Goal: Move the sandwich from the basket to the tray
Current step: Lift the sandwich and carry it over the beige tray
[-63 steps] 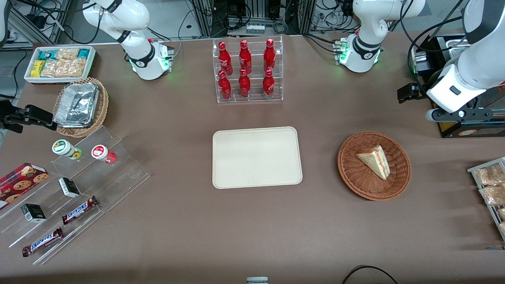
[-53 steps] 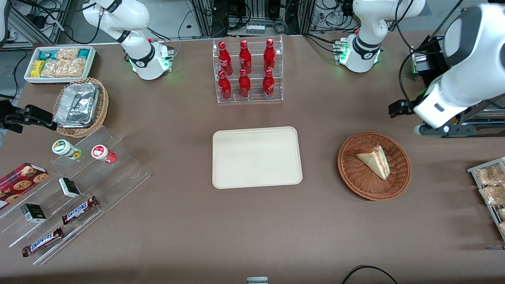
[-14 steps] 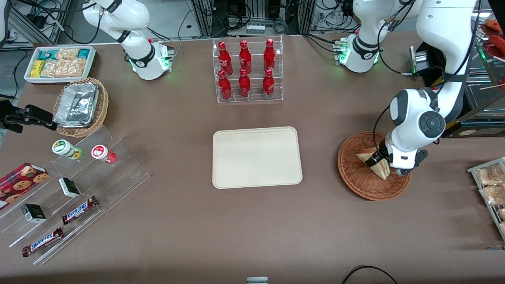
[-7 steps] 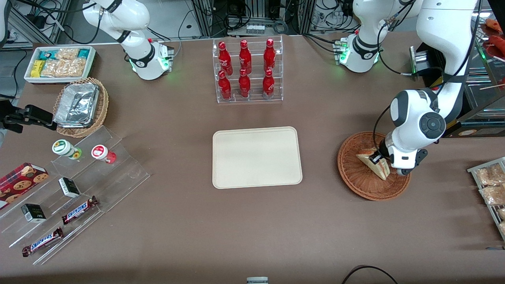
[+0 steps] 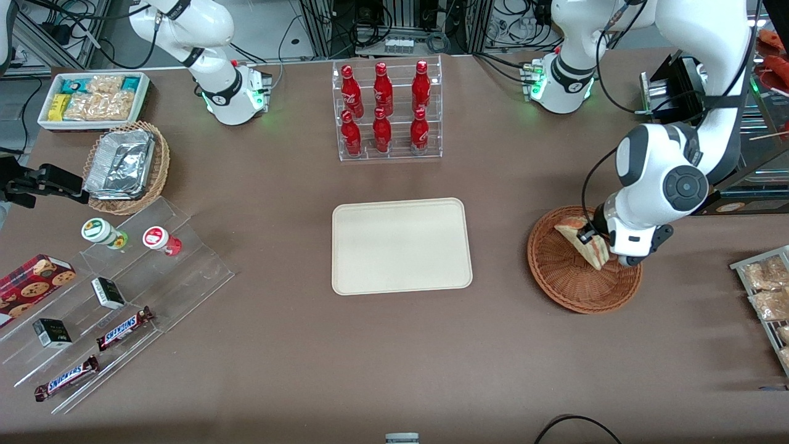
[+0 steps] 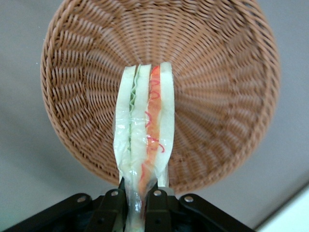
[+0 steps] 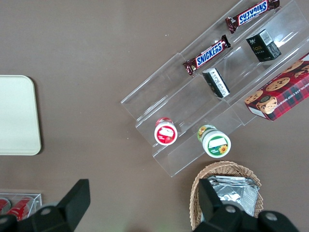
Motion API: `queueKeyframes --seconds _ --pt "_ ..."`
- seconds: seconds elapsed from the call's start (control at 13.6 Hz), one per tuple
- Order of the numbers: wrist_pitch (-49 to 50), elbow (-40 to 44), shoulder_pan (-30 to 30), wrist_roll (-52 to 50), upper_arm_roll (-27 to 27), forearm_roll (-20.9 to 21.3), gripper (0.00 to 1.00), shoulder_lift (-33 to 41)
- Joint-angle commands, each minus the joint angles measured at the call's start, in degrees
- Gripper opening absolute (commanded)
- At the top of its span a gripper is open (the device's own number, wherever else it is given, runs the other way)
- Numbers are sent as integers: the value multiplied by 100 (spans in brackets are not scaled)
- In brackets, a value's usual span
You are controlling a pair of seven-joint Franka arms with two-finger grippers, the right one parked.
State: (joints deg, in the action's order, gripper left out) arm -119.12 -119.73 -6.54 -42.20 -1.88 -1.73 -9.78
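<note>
Front view shows my hand (image 5: 587,239) has lifted the sandwich (image 5: 578,239), squeezed tight, off the basket (image 5: 570,285), so next I carry it to the tray (image 5: 400,246).

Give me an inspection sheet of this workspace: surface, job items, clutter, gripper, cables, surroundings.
Surface: brown table, no spills seen.
Sandwich: clamped at one end, held above the basket floor.
Basket: on the table, toward the working arm's end, nothing else in it.
Tray: mid-table, bare.
Clutter: rack of red bottles; tan basket of foil trays; acrylic steps with Snickers bars; cookie box; white bin of snacks.
Gripper: shut on the sandwich, over the basket.
Cables: black cable at the table's near edge.
Surroundings: equipment racks and wiring past the table.
</note>
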Motion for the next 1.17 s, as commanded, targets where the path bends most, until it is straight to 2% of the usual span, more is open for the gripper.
queueKeyframes --seconds 0.0,0.51,0.73,1.1 --pt "625 467 -355 125 3 15 0 -15" --pt "758 1161 -1585 325 3 -29 0 -409" --pt "890 1749 -2025 713 3 -73 0 -901" --pt "969 2953 -2746 564 3 -169 0 -1859"
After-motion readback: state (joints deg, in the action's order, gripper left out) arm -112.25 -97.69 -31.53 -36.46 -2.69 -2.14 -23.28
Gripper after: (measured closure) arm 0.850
